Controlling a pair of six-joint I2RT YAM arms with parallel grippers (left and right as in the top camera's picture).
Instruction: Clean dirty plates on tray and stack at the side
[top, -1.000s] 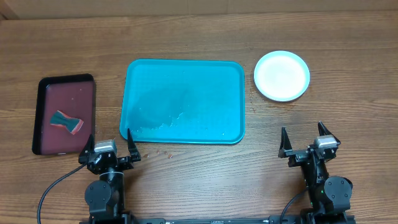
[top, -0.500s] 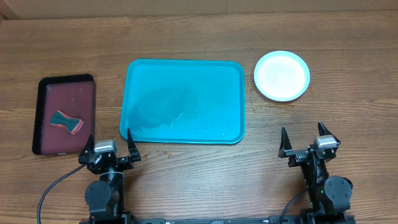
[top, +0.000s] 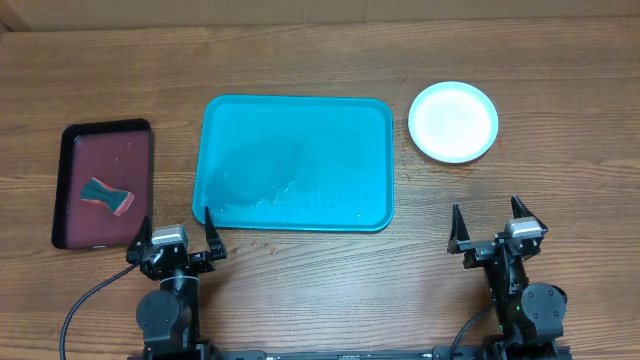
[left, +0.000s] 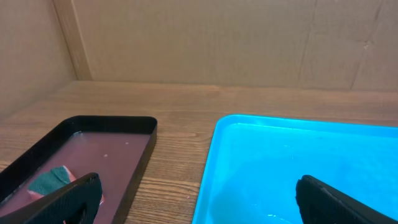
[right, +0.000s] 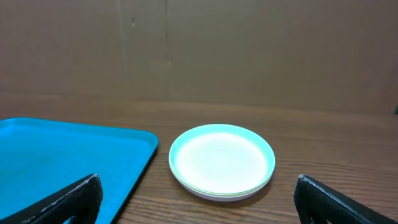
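Nothing had moved: the left gripper (top: 178, 222) and right gripper (top: 486, 208) stayed at the bench's near edge, claws spread, empty. The plates (top: 453, 121) sat stacked toward the far edge, right of the tray (top: 300, 150), which held none of them, so the job looked finished.

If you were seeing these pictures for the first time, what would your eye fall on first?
The big teal tray in the middle of the table stands out first, bare of plates with only pale specks near its front edge. Right of it sits the stack of plates, white on top; far left, a maroon tray holds a sponge.
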